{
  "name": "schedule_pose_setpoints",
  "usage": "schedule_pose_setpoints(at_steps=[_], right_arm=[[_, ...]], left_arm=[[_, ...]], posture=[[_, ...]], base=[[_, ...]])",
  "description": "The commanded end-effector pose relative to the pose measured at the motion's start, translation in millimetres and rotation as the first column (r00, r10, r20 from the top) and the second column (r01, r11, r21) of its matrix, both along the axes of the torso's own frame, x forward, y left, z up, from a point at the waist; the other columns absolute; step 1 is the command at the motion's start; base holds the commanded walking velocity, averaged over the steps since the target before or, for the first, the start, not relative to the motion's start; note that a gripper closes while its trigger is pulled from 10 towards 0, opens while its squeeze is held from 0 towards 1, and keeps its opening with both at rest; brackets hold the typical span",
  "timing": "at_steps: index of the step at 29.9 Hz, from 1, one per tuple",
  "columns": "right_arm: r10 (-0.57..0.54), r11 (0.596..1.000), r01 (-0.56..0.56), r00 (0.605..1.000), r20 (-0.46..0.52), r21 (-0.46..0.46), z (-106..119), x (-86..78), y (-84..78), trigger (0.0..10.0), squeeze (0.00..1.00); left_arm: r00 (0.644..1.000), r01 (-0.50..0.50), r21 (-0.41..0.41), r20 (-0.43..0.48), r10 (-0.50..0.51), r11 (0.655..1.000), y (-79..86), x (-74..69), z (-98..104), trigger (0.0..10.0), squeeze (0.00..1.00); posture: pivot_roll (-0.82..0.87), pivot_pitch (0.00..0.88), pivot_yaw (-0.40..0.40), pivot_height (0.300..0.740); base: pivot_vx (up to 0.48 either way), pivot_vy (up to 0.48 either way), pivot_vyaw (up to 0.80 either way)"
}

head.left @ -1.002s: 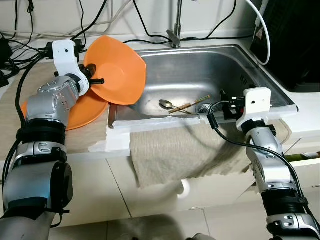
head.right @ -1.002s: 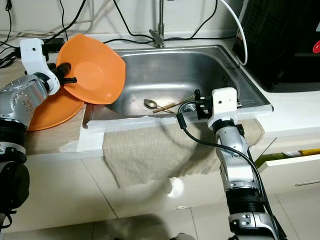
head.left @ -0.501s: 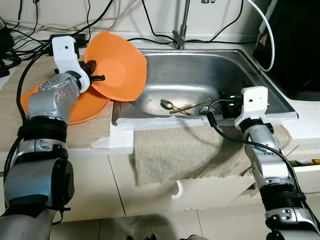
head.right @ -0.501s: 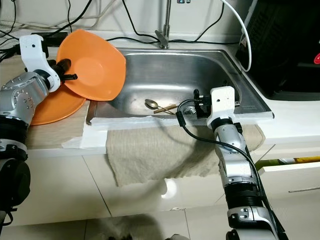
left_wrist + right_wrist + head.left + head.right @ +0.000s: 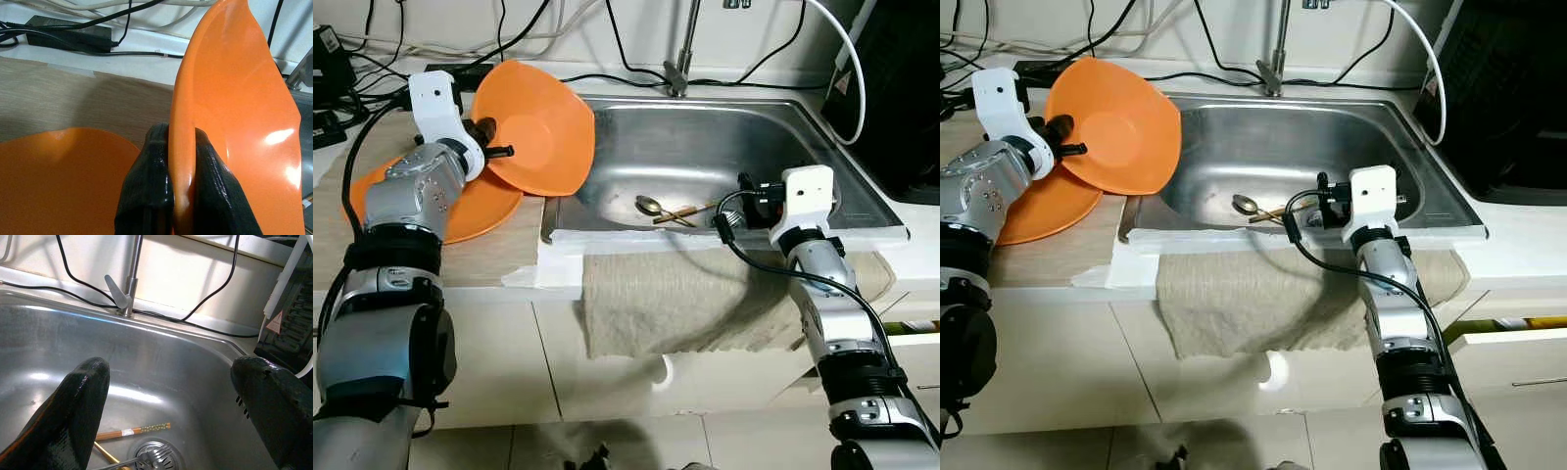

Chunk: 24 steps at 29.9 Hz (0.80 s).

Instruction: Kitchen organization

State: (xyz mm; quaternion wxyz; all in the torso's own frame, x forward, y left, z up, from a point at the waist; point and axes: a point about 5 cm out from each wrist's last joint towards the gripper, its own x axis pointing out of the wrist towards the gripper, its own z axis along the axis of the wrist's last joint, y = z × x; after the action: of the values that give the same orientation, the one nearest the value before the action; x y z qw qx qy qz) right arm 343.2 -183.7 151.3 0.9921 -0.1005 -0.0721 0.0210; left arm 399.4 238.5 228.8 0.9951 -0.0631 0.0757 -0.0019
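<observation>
Well — L gripper (image 5: 181,191) on orange bowl (image 5: 533,127) rim, sink (image 5: 744,117) edge

left arm bent up, left gripper (image 5: 168,181) pinched tight on bowl (image 5: 536,125) rim | right arm stretched forward, right gripper (image 5: 171,396) spread wide just over the sink (image 5: 862,186) front edge

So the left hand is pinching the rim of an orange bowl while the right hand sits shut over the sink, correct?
Not quite: the right hand is open, its fingers spread wide over the sink, as the right wrist view shows. The left hand does pinch the orange bowl by its rim.
</observation>
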Motion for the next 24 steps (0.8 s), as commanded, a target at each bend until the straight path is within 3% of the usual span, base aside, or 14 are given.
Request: schedule_pose_setpoints(at_steps=[1, 24], right_arm=[[-0.007, 1.0, 0.007, 1.0, 0.009, 0.0, 2.3, 2.3, -0.8, 10.0, 0.0], [-0.008, 1.0, 0.008, 1.0, 0.006, 0.0, 4.4, 11.0, 1.9, 10.0, 0.0]], left_arm=[[0.997, -0.022, 0.034, -0.08, 0.025, 0.999, 4.7, -2.0, -15.0, 0.0, 0.0], [0.996, -0.027, 0.034, -0.079, 0.029, 0.999, 5.5, 2.2, -12.4, 0.0, 0.0]], posture=[[0.0, 0.0, -0.049, 0.74], [-0.03, 0.0, -0.013, 0.74]], base=[[0.0, 0.0, 0.0], [0.0, 0.0, 0.0]])
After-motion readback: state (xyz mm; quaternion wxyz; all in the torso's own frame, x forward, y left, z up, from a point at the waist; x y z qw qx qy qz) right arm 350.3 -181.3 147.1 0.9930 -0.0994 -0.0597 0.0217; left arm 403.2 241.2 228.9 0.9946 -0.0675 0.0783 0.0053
